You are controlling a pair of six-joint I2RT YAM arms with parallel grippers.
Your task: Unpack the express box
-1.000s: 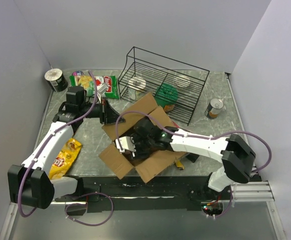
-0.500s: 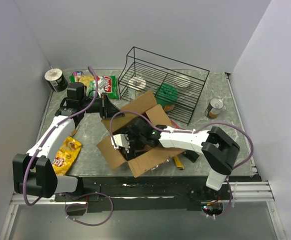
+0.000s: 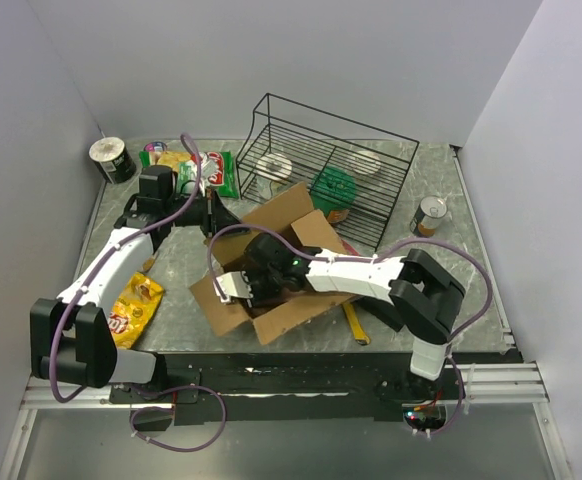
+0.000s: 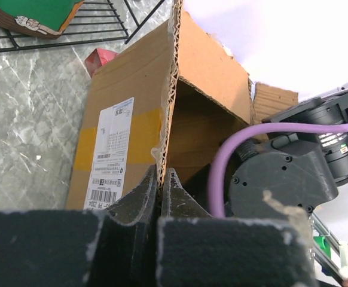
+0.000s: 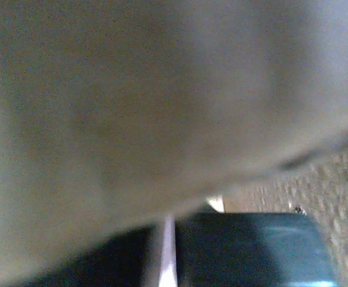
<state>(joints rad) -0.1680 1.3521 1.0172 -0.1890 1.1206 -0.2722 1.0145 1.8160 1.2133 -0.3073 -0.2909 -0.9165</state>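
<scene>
The box [image 3: 289,218] sits open on the near middle of the worktop [image 3: 441,270], flaps spread, with its white label and yellow tape on the left outer panel [image 4: 126,119]. The left gripper [image 4: 160,188] is clamped on the corrugated top edge of that panel. The right gripper [image 3: 241,285] reaches into the box from the right with its fingers together. Its own view is too blurred to tell whether it holds anything. Just beyond the box stands a wire basket [image 3: 371,135], and a green container [image 3: 331,188] shows through its wires. A yellow chip bag [image 3: 131,312] lies left of the box, green packets [image 3: 211,172] are far left, and a can [image 3: 431,215] is far right.
</scene>
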